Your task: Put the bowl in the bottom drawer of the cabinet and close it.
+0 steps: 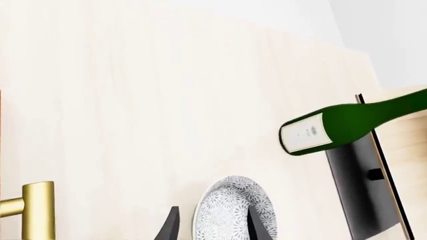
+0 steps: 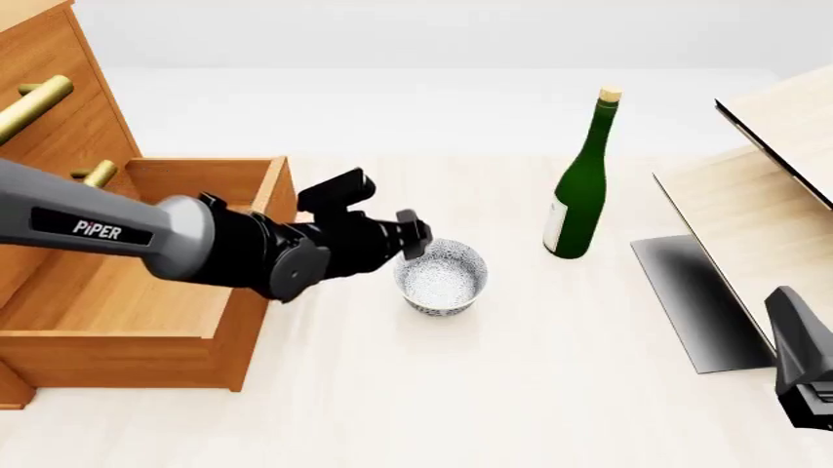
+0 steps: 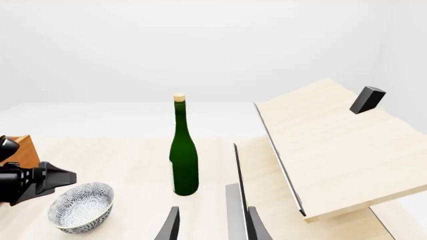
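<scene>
The small white speckled bowl (image 2: 443,278) stands upright on the table just right of the cabinet (image 2: 59,117). The bottom drawer (image 2: 131,292) is pulled out, open and empty. My left gripper (image 2: 414,244) is open at the bowl's far-left rim. In the left wrist view its fingers (image 1: 257,225) straddle the rim of the bowl (image 1: 230,207), one over the inside and one outside, with a gap showing. My right gripper (image 3: 212,227) is open with nothing in it, low at the front right (image 2: 801,370), far from the bowl (image 3: 80,205).
A tall green bottle (image 2: 579,185) stands upright behind and to the right of the bowl. A pale wood structure (image 2: 768,195) with a black panel (image 2: 696,302) fills the right side. Brass bar handles (image 2: 33,102) stick out of the upper drawers.
</scene>
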### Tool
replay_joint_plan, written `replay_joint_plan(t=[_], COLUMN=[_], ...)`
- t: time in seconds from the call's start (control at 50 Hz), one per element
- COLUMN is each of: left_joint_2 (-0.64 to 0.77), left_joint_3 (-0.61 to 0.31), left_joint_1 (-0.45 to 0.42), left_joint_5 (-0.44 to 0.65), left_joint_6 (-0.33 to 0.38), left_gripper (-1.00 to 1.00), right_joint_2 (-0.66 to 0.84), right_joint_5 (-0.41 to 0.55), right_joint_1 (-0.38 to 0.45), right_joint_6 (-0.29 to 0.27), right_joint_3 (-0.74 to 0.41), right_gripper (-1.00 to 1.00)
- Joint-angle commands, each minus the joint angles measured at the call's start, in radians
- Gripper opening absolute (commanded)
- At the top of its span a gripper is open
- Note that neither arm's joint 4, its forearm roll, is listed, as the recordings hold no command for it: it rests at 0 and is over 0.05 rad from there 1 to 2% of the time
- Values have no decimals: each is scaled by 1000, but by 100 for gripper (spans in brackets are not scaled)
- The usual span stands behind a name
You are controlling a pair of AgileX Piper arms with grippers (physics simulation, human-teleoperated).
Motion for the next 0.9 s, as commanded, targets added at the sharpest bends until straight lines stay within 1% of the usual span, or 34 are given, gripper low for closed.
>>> replay_joint_plan(t=[0.02,0.28,0.32,0.6,0.9], left_joint_2=[29,62,67,98,112], left_joint_3=[3,21,18,32,25], left_joint_1=[-6,-18,-15,-36,-45], left_joint_5=[-20,-59,-59,-95,-93], left_joint_6=[-23,-65,-59,-97,-90], left_gripper=[100,100,100,100,100], right_joint_2=[0,0,0,0,0], right_joint_5=[0,0,0,0,0], right_joint_1=[0,0,0,0,0], right_joint_6=[0,0,0,0,0], right_joint_3=[0,0,0,0,0], right_gripper=[100,100,100,100,100])
